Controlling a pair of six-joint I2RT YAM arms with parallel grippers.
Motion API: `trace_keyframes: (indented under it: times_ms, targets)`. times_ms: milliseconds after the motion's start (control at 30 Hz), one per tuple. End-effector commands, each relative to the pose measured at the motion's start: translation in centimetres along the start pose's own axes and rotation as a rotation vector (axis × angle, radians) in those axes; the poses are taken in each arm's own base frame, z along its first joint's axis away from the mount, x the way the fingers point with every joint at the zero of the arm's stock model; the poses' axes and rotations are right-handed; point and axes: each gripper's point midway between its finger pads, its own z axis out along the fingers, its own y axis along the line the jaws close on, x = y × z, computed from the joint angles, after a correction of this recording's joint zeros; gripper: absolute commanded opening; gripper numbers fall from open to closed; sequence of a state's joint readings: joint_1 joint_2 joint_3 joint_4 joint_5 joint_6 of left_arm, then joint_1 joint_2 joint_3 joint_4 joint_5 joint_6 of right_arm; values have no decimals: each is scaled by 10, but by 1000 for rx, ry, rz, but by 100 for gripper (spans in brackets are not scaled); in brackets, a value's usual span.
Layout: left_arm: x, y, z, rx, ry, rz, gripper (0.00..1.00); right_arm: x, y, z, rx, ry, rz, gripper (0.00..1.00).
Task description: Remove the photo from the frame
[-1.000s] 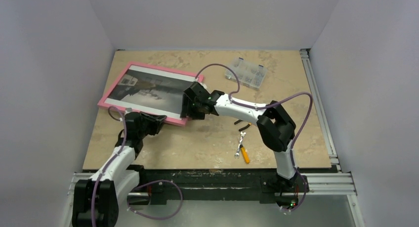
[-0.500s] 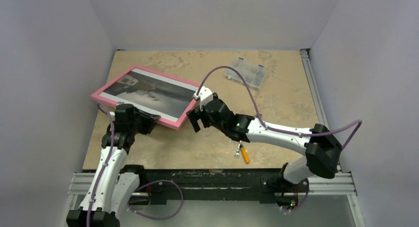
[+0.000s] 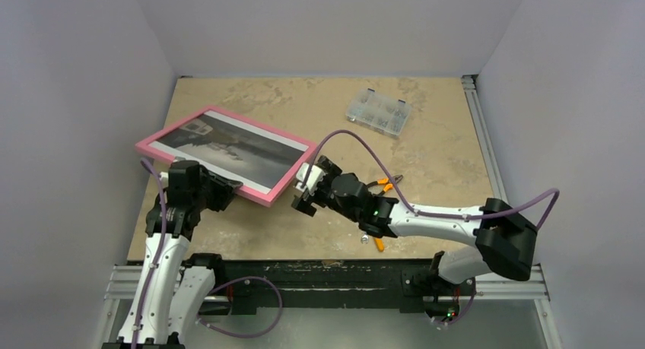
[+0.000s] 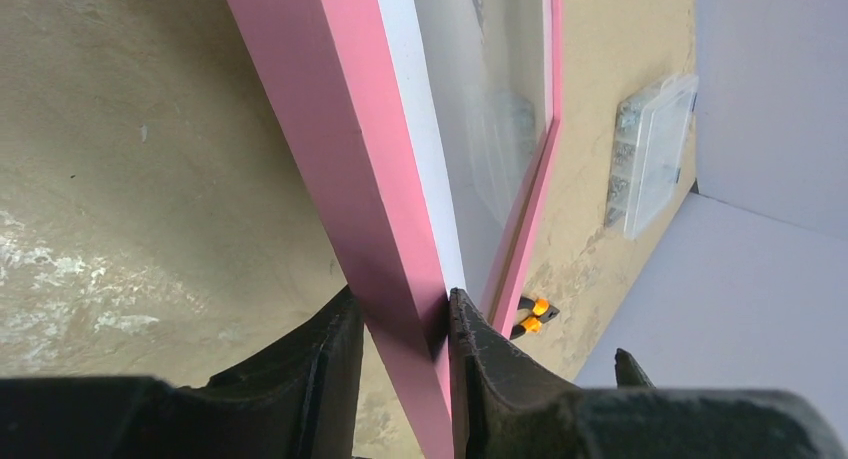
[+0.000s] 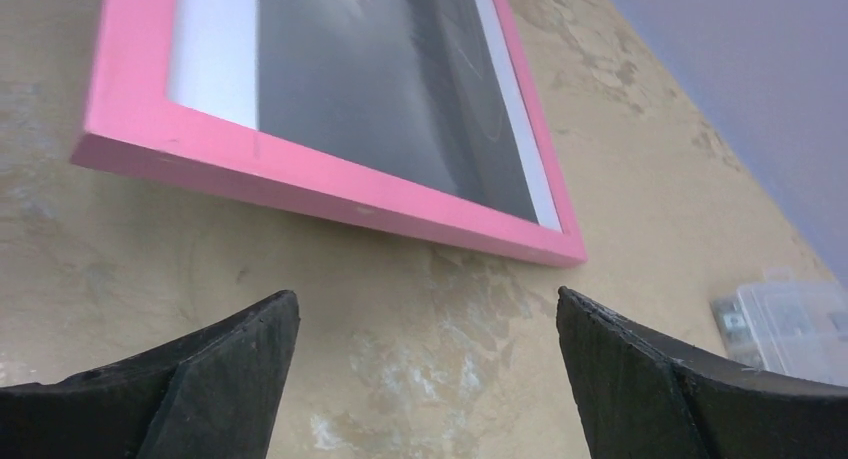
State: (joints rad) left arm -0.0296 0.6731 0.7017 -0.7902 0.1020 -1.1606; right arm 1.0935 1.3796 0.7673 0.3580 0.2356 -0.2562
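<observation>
The pink frame [image 3: 266, 195] is held tilted above the table at the left, with the grey-toned photo [image 3: 228, 147] with white margins still inside it. My left gripper [image 3: 220, 188] is shut on the frame's near long rail; in the left wrist view its fingers [image 4: 490, 354] pinch the pink rail [image 4: 350, 129]. My right gripper [image 3: 303, 193] is open and empty, just right of the frame's near right corner and not touching it. In the right wrist view the frame [image 5: 300, 184] and photo [image 5: 400, 89] lie ahead of the open fingertips [image 5: 250, 339].
A clear plastic parts box [image 3: 379, 112] sits at the back right of the marbled table [image 3: 456, 182]. Orange-handled pliers [image 3: 382, 186] and a small orange-handled tool [image 3: 377, 243] lie near the right arm. White walls close in both sides.
My left gripper has lifted the frame's near edge and carried it left. My right gripper has let go of the frame's right end, pulled back toward the front, and now stands open.
</observation>
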Motion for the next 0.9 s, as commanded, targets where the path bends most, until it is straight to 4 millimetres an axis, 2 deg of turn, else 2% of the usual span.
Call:
trace_keyframes:
  times_ms: [0, 133, 267, 400, 500, 567, 800, 867]
  targets:
    - [-5, -11, -21, 34, -24, 85, 0, -52, 29, 8, -50, -193, -170, 96]
    - [-4, -13, -30, 36, -19, 88, 0, -64, 54, 18, 14, -221, -283, 96]
    - [-3, -17, -41, 46, -15, 99, 0, -79, 64, 24, 150, -248, -398, 94]
    - [-5, -20, -50, 52, -24, 114, 0, -91, 62, 27, 330, -280, -462, 91]
    - [-4, -20, -53, 50, -22, 118, 0, -96, 63, 31, 353, -280, -477, 84]
    - [-4, -21, -54, 55, -19, 119, 0, -102, 63, 30, 345, -293, -451, 75]
    - [-7, -30, -64, 92, -39, 140, 0, -100, 77, 39, 241, -237, -487, 20]
    - [-11, -38, -72, 119, -59, 165, 23, -103, 77, 36, 230, -233, -471, 13]
